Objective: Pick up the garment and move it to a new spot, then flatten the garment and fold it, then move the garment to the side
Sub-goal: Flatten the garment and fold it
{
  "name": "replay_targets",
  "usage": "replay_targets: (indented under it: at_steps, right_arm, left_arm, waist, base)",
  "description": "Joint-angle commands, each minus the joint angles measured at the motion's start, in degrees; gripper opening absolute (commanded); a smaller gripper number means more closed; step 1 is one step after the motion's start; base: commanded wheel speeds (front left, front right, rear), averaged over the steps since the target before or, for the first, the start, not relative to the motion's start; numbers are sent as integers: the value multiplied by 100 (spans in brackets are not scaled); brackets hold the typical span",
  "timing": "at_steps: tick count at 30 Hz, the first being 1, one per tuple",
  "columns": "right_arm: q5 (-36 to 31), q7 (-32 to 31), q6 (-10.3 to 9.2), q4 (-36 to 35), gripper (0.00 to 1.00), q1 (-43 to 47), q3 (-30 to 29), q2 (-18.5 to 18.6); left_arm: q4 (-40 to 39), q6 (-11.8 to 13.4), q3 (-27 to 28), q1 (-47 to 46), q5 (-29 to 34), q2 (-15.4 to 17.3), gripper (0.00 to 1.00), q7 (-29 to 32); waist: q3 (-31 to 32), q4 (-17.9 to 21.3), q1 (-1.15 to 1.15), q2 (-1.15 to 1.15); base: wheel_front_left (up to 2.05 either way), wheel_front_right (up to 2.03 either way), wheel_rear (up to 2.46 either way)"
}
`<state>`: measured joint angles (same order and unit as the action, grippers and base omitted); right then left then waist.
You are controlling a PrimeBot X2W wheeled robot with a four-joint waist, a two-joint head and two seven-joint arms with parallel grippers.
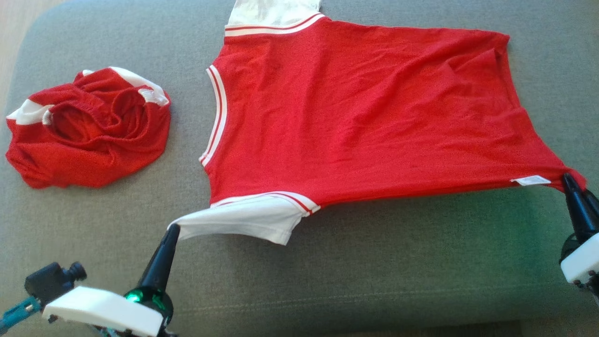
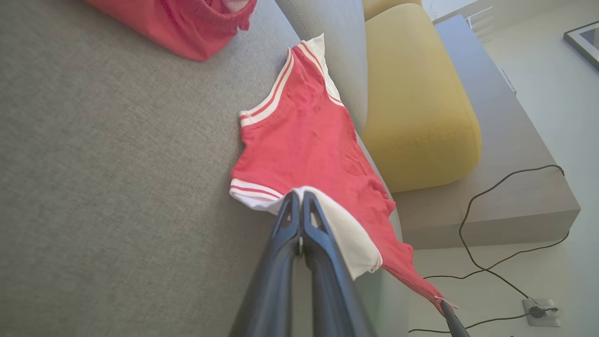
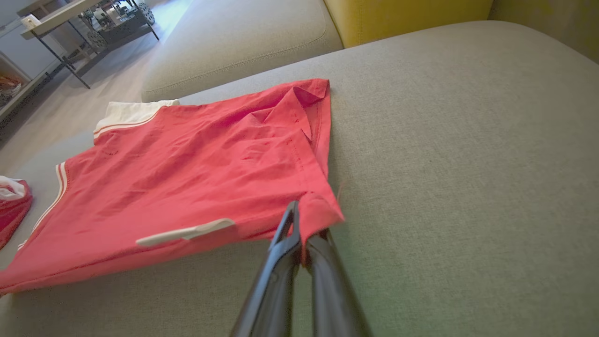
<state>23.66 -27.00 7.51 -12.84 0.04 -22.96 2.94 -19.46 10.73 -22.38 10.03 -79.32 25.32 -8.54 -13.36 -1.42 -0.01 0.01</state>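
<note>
The garment (image 1: 355, 107) is a red T-shirt with white sleeves and white striped trim, spread out on the grey cushion with its collar toward the left. My left gripper (image 1: 173, 228) is shut on the tip of the near white sleeve (image 2: 337, 224), which is lifted off the cushion. My right gripper (image 1: 568, 178) is shut on the near hem corner (image 3: 320, 213), beside the white care label (image 1: 531, 180). The shirt's near edge is pulled taut between the two grippers (image 2: 299, 194) (image 3: 299, 220). The far sleeve (image 1: 271, 11) runs past the top of the head view.
A second red and white garment (image 1: 89, 126) lies crumpled on the cushion (image 1: 374, 262) to the left. A yellow pillow (image 2: 416, 93) stands behind the cushion. A black cable (image 2: 491, 224) runs along the wall to a wall socket. Bare cushion lies in front of the shirt.
</note>
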Motion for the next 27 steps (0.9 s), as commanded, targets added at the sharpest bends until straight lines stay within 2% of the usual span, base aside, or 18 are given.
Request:
replay_targets:
  at_steps: [1, 6, 9, 11, 15, 19, 24, 25, 26, 27]
  right_arm:
    - [-57, -36, -2, -265, 0, -88, 18, 49]
    - [-330, -36, -2, 158, 0, -365, 107, 13]
    - [-474, 48, -2, 676, 0, -755, 143, 2]
    - [-500, 132, -2, 1068, 0, -1097, 163, -2]
    - [-648, 399, -2, 1785, 0, -1779, 192, -4]
    - [-781, 690, -2, 2365, 0, -2431, 220, -5]
    - [-899, 1064, -2, 2922, 13, -2991, 339, 83]
    - [-898, 1157, -2, 3009, 23, -3071, 388, 120]
    - [-868, 1263, -2, 3073, 49, -3137, 460, 150]
    - [-794, 1378, -2, 3124, 100, -3191, 578, 183]
  left_arm:
    - [-297, 102, 250, -153, -88, 140, 0, 27]
    - [-311, 443, 273, -592, -246, 10, 0, 225]
    - [51, 493, 258, -1157, -222, -207, 0, 225]
    - [383, 426, 235, -1581, -188, -349, 0, 222]
    - [1144, 139, 140, -2438, -126, -598, 0, 280]
    - [1875, -73, 44, -3127, 81, -665, 0, 309]
    - [2656, -490, -118, -3817, 347, -755, 0, 280]
    - [2788, -587, -146, -3923, 388, -786, 0, 255]
    - [2912, -675, -158, -4005, 387, -835, 0, 238]
    - [3036, -764, -186, -4081, 413, -863, 13, 226]
  waist:
    - [13, 15, 1, -1]
    - [48, 53, 1, -1]
    - [-37, 70, 1, -1]
    - [-139, 81, 1, -1]
    - [-402, 67, 1, -1]
    - [-680, 62, 1, -1]
    - [-933, 18, 1, -1]
    - [-963, 16, 1, -1]
    - [-986, 11, 1, -1]
    - [-1000, 9, 1, -1]
  base:
    - [0, 0, 0]
    - [0, 0, 0]
    - [0, 0, 0]
    - [0, 0, 0]
    - [0, 0, 0]
    - [0, 0, 0]
    - [0, 0, 0]
    - [0, 0, 0]
    - [0, 0, 0]
    - [0, 0, 0]
